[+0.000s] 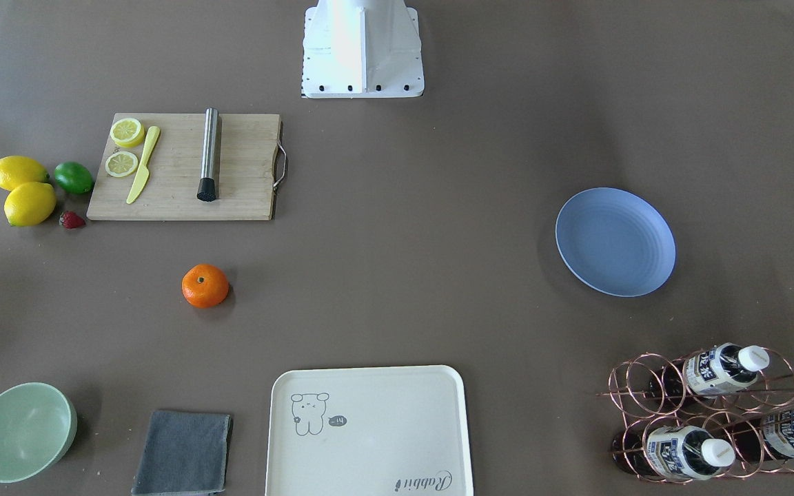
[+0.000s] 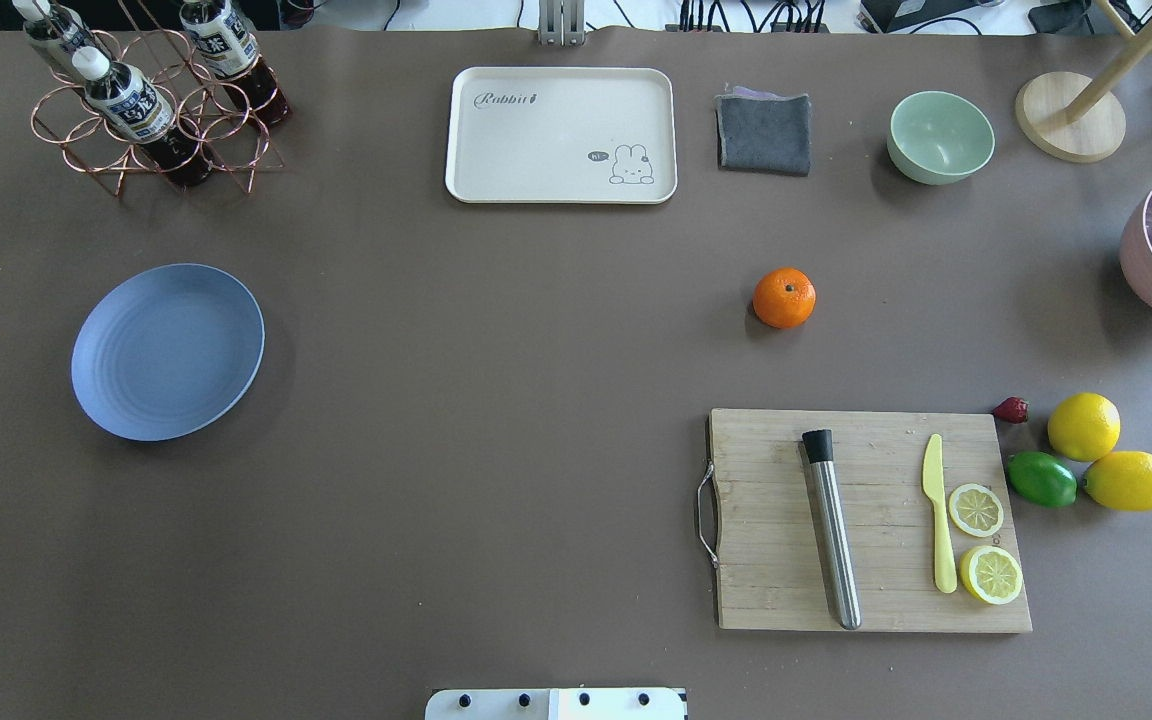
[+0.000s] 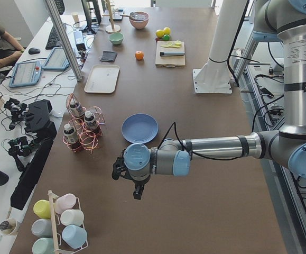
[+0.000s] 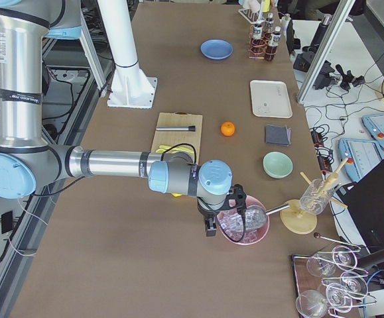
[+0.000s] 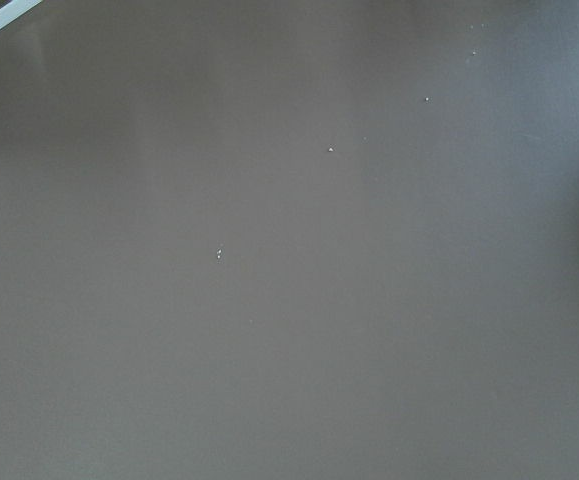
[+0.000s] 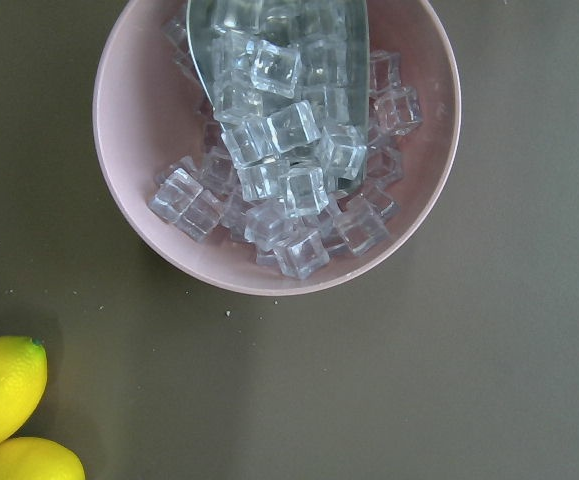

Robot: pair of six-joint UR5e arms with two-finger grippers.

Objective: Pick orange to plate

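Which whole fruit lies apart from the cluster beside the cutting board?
The orange, lying alone; the lemons, lime and strawberry huddle together.

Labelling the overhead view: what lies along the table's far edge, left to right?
Copper wire rack of bottles → cream rectangular tray → folded grey cloth → pale green bowl → round wooden stand base.

In the overhead view, the round periwinkle-blue plate (image 2: 168,352) lies at middle left and the small round orange (image 2: 784,298) right of centre, well apart. Below the orange sits the rectangular wooden cutting board (image 2: 766,560). Along the top, left to right: cream rectangular tray (image 2: 561,140), folded grey cloth (image 2: 764,133), pale green bowl (image 2: 940,137).
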